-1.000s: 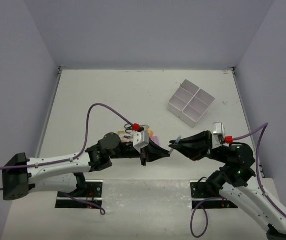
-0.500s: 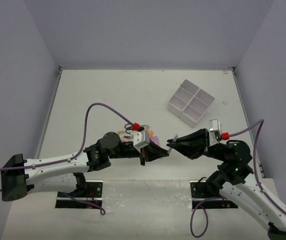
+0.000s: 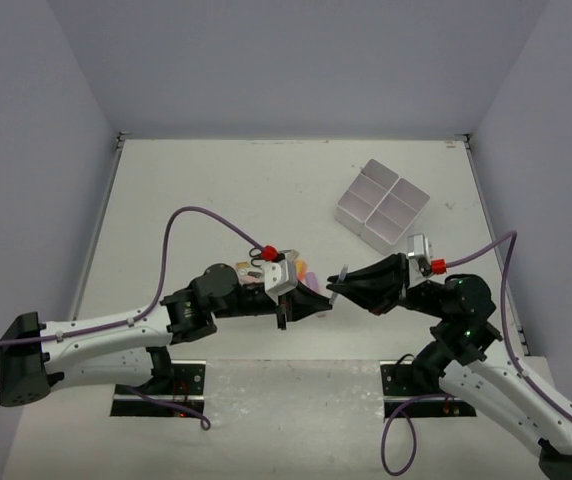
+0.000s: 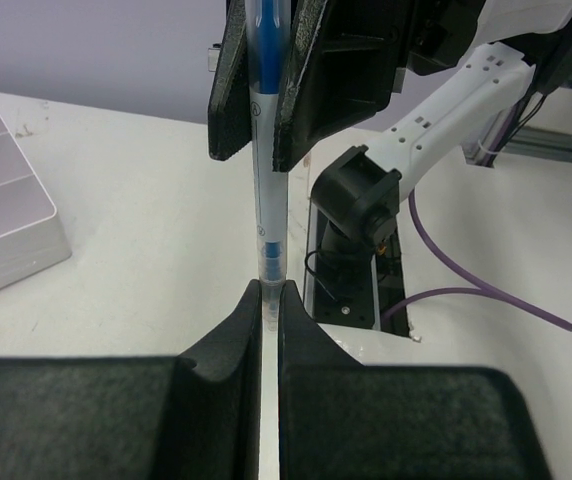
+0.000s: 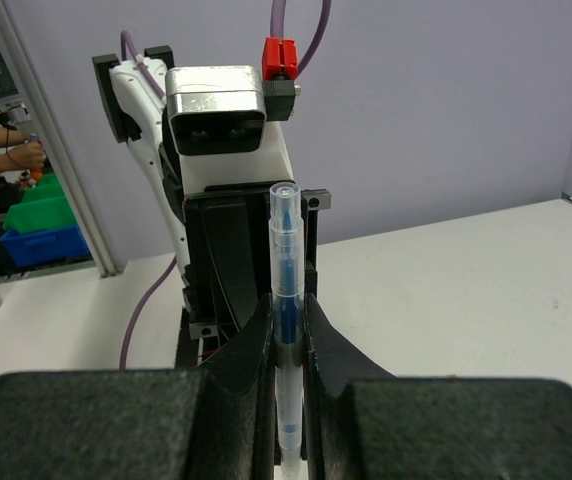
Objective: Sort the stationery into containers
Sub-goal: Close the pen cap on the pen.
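Now | white four-compartment box (image 3: pixel 382 206) — well apart from pen (image 4: pixel 266 150) | left gripper (image 4: pixel 270 305), right gripper (image 5: pixel 288 315) — both clamped on pen

Pale lilac walls (image 3: pixel 296 60) enclose a white table (image 3: pixel 216 190) on three sides under even light.

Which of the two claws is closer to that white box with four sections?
Right. The right gripper hangs on the near side of the white box; the left gripper is beyond it, farther left and nearer the bases, tip to tip with the right.
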